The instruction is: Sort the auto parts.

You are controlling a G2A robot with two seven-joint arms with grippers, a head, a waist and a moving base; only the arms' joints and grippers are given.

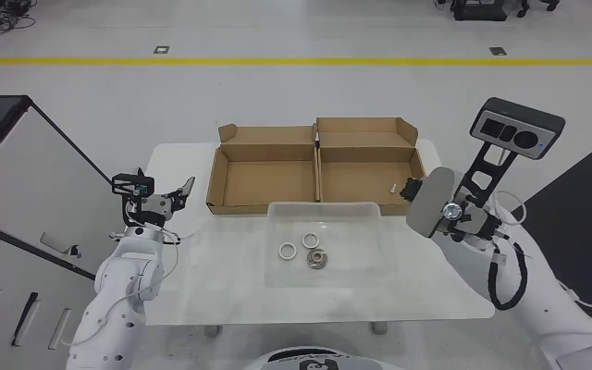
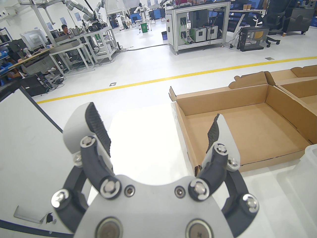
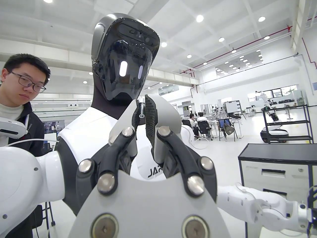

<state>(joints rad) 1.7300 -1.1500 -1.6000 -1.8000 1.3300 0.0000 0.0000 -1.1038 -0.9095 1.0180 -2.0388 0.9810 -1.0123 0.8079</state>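
1. Two brown boxes sit side by side at the far edge of the bench point(image 1: 231, 296): the left box point(image 1: 262, 185) and the right box point(image 1: 361, 180). Both lids are open.
2. A clear tray point(image 1: 356, 250) sits in the middle of the bench, touching the boxes' near walls. Its walls go all round the parts inside.
3. The right claw point(image 3: 141, 101) is almost closed and pinches a small bolt point(image 3: 141, 110) at its tips. It is held up over the right box's near right corner.
4. The left claw point(image 2: 153, 115) is wide open and holds nothing. It is at the bench's left edge, well apart from the tray.
5. The tray holds three parts close together: a ring point(image 1: 289, 250), a second ring point(image 1: 311, 240) and one metal part point(image 1: 317, 259).
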